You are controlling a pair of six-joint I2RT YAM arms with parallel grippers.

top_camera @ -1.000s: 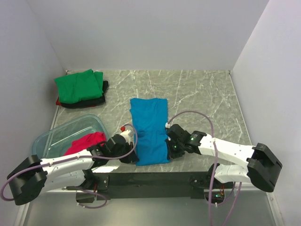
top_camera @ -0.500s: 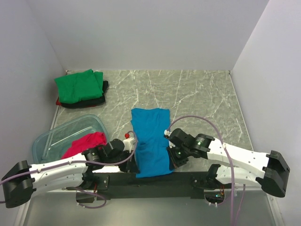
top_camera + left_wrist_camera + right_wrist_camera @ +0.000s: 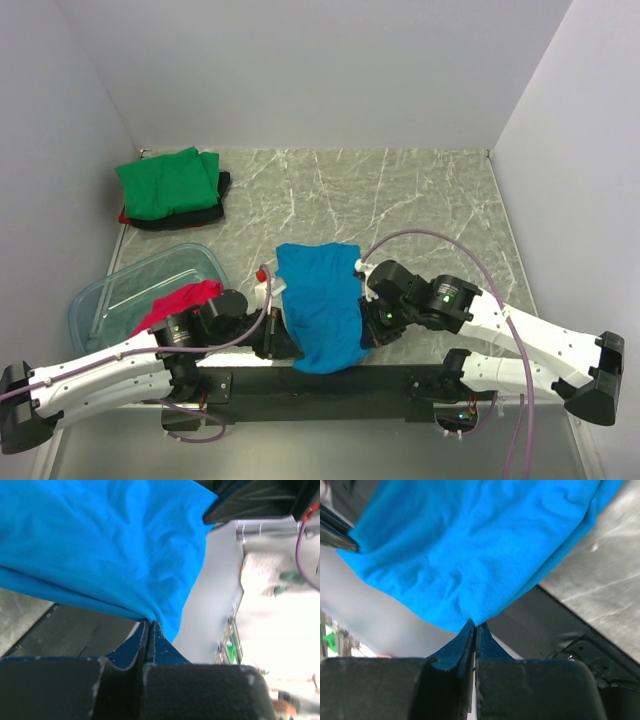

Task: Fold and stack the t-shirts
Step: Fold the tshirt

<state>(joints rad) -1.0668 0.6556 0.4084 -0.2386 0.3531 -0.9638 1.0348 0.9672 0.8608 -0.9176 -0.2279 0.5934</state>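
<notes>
Marble table [image 3: 420,200], near edge: blue t-shirt [image 3: 318,300], near hem lifted off surface. Left pincer [image 3: 148,624] and right pincer [image 3: 474,624] each clamped on one hem corner. Risks: thin pinch slips and corner drops; uneven carry skews fold.

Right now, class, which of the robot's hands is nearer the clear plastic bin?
Left. The left hand pinches the near corner of the blue t-shirt on the side towards the bin; the right hand pinches the other near corner, across the shirt.
</notes>
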